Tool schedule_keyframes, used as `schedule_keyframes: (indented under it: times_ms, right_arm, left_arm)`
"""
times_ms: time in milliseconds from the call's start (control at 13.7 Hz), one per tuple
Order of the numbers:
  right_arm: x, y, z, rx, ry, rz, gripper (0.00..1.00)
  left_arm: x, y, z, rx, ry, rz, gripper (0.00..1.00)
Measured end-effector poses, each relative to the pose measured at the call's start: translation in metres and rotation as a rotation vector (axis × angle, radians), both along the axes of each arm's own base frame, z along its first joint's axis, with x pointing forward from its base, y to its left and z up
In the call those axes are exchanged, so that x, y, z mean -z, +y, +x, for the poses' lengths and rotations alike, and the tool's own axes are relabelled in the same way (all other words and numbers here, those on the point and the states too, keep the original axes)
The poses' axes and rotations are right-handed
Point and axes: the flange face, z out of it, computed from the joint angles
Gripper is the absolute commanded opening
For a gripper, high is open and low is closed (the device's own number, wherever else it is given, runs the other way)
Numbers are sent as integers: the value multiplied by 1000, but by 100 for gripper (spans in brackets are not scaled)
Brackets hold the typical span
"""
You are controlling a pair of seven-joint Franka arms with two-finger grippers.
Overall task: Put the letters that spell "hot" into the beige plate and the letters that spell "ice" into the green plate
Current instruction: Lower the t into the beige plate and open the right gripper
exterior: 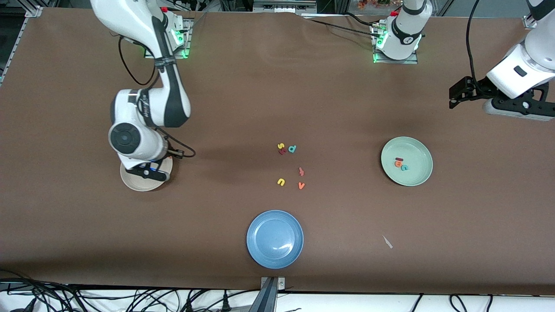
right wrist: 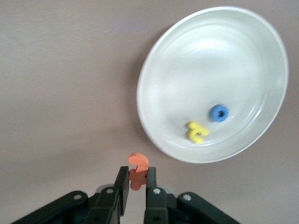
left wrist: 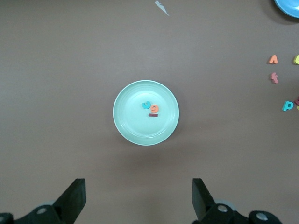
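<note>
Now, right claw [right wrist: 136,183] clenched on the orange "t" [right wrist: 138,169], pinched between both fingers, hanging just off the rim of the beige plate [right wrist: 159,74]. Inside that plate already: the blue ring "o" [right wrist: 218,112] and the yellow "h" [right wrist: 197,131], lying close together. Seen from the front, beige plate [exterior: 132,185] half hidden under the right arm, at the right arm's end of the tabletop [exterior: 277,86]. Over at the left arm's end, left claw [left wrist: 139,198] waiting up high with jaws spread wide, gripping nothing, looking straight down on the green plate [left wrist: 131,126]. Resting in the green plate: teal "c" [left wrist: 146,105], orange "e" [left wrist: 154,108] and dark red "i" [left wrist: 153,115], bunched tight. Mid-tabletop, loose leftovers: yellow "s" [exterior: 280,146] touching a dark red letter [exterior: 283,151], teal "d" [exterior: 292,149] just beside, a pinkish-red letter [exterior: 301,171], yellow "u" [exterior: 281,182], orange "v" [exterior: 301,186]. Nearest the front camera, blue plate [exterior: 275,239], with a small pale scrap [exterior: 387,242] well apart toward the left arm's end.
</note>
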Motion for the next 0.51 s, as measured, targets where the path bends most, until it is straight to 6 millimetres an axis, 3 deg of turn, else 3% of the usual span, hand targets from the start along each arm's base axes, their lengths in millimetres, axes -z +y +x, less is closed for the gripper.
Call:
schedule_keyframes:
  times_ms: [219, 364, 437, 510]
  right_arm:
    - [10, -51, -9, -72, -18, 9, 0]
    - [17, -73, -12, -109, -50, 2, 4]
    - [21, -79, -13, -119, -74, -4, 29]
    - [24, -83, -13, -127, -92, -6, 79]
  left_arm:
    - [0, -5, -1, 7, 2, 1, 100]
    - [0, -2, -1, 3, 5, 1, 100]
    - [0, -2, -1, 2, 6, 1, 100]
    - [0, -2, -1, 2, 6, 1, 100]
